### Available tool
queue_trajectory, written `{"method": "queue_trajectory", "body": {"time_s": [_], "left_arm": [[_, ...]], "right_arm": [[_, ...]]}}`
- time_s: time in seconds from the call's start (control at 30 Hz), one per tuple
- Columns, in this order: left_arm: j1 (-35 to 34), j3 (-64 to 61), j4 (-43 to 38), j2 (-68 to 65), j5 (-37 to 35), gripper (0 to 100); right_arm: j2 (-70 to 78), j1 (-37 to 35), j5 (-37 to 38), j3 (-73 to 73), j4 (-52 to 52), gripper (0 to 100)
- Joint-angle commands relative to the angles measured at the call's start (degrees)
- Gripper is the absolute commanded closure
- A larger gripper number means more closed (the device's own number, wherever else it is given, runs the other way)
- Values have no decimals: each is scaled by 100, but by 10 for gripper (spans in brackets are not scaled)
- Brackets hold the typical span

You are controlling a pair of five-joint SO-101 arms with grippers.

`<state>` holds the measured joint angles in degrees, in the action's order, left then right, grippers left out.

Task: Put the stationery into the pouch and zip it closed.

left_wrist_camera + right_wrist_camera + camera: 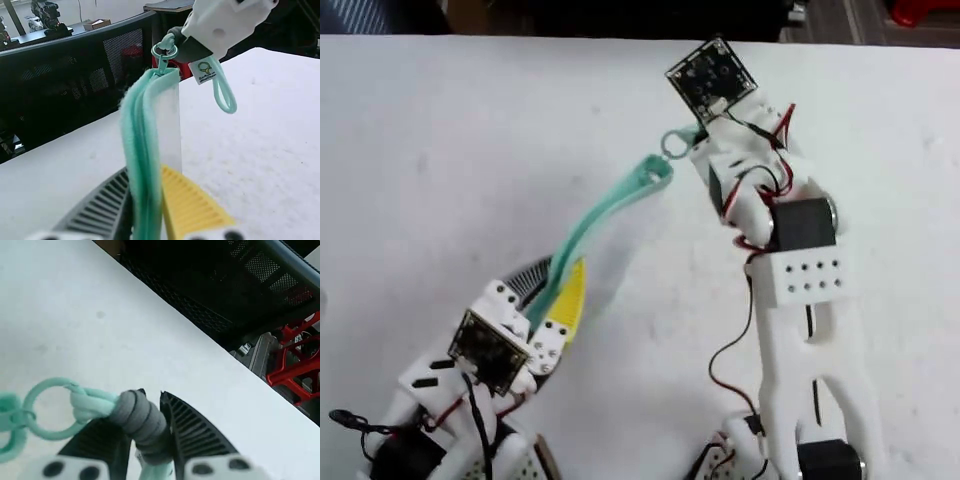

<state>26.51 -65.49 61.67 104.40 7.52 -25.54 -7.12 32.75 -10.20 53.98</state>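
Pouch: a slim teal pouch (590, 225) seen edge-on, stretched in a line from the near-left part of the bench (440, 150) toward the middle of its far edge; the shadow under it suggests it hangs clear of the surface.
Left pincer: the left pincer (565, 268) is clamped on the near end of the pouch, grey jaw on one face and yellow jaw on the other, with the fabric pinched flat between them.
Right pincer: the right pincer (152, 395) is closed tight on the grey pull (142, 422) at the far end, near the middle of the far edge.
Hardware: a teal ring (47, 407) links the pull to the pouch end; a cord loop (225, 92) with a small tag (202, 72) dangles beside it.
Zip: the teal edges run together along the whole length, so it looks drawn shut or nearly so; the contents cannot be told.
Handling: likely light, soft and floppy, so it sags unless kept taut from both ends.
Where to hold: the fabric end for bracing and the wrapped pull for drawing; the ring looks smooth and prone to slip.
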Motion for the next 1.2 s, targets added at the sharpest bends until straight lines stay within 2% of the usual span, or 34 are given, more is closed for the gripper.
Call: {"method": "queue_trajectory", "body": {"time_s": [0.0, 0.47, 0.63, 0.67, 0.8, 0.83, 0.93, 1.07, 1.17], "left_arm": [[-127, 149, 158, 57, -9, 980], [-127, 149, 167, 57, -9, 980], [-127, 149, 132, 57, -9, 980], [-145, 141, 105, 57, -9, 979], [-163, -167, -730, 57, 0, 979], [-171, -316, -1064, 48, 35, 978], [-435, -862, -2303, 40, 325, 978], [-927, -1793, -4114, 31, 1301, 978], [-1138, -2048, -4721, 31, 1626, 977]], "right_arm": [[303, 620, 44, 264, -479, 981], [954, 743, 0, 273, -866, 981], [919, 655, -18, 237, -769, 971], [884, 497, -114, 273, -505, 942], [127, 40, -712, 633, 1235, 689], [-136, 22, -809, 738, 1481, 652], [-796, 198, -826, 853, 1719, 672], [-1200, 585, -826, 624, 1780, 750], [-1174, 848, -844, 264, 1745, 811]]}}
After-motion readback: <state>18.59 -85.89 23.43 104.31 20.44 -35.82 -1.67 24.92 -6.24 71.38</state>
